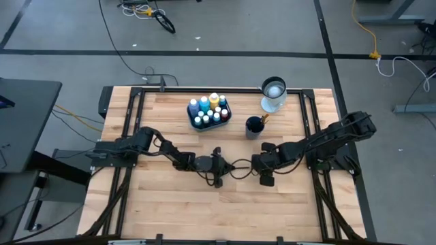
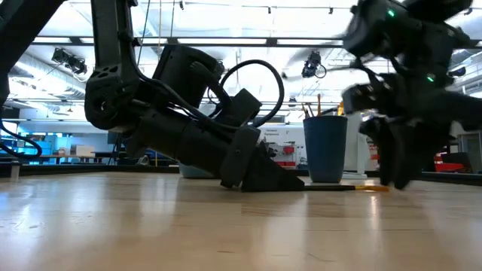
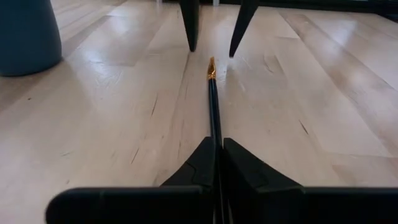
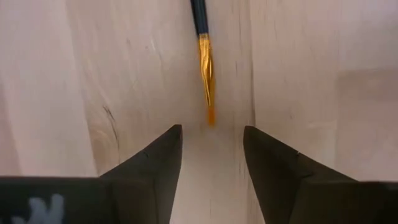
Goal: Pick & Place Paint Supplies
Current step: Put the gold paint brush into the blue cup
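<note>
From my screen I see both arms low over the middle of the wooden table (image 1: 170, 211), their tips facing each other. The left gripper (image 3: 219, 163) has its two fingers pressed together on a thin dark-handled brush (image 3: 213, 106) — the handle runs out between the pads and lies flat along the boards, with the orange bristle end pointing away toward the other arm. The right gripper (image 4: 211, 155) stands just beyond that bristle tip with its fingers apart; nothing is between them, and the tip of the brush stops just short of the gap.

Farther back on the table, the dark blue tray (image 1: 193, 116) holds the small paint bottles (image 1: 208, 109) with blue, yellow and white tops. The dark blue cup (image 1: 254, 126) stands just beside the tray toward the right arm, with some brush handles sticking up from it. Behind the cup is a clear glass (image 1: 273, 94) — what is in it I cannot tell.
</note>
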Robot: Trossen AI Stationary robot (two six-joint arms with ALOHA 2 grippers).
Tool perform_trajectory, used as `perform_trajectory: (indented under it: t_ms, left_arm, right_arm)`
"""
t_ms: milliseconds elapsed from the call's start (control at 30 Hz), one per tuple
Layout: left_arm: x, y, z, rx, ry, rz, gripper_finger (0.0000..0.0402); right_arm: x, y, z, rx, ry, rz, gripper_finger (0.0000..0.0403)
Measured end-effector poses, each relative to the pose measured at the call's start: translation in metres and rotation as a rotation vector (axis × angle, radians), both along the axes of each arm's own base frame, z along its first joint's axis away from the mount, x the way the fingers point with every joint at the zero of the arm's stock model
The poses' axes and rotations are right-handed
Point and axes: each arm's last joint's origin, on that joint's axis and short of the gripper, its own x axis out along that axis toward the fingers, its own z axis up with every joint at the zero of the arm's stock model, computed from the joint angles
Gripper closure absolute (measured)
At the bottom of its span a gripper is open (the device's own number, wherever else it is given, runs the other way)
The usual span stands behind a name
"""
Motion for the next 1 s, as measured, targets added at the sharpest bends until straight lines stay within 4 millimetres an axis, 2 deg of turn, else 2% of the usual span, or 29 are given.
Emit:
perform_trajectory:
  t_ms: [200,767,867,1000]
  left_arm:
    - [0.0,0.0,0.0,0.007,-0.007,0.001,0.0378]
    - [0.002,0.008,0.001,-0.001,-0.031,0.0,0.038]
    - [0.003,0.008,0.002,-0.005,-0.05,0.0,0.0379]
    - [0.003,0.008,0.002,-0.002,-0.055,0.0,0.0382]
  right_arm:
    - [-0.01,-0.002,-0.015,-0.011,-0.026,0.007,0.0239]
    - [-0.007,-0.002,-0.016,-0.027,-0.068,0.008,0.0258]
    - [-0.006,-0.002,-0.016,-0.029,-0.073,0.006,0.028]
    - [-0.005,-0.002,-0.016,-0.027,-0.079,0.005,0.0334]
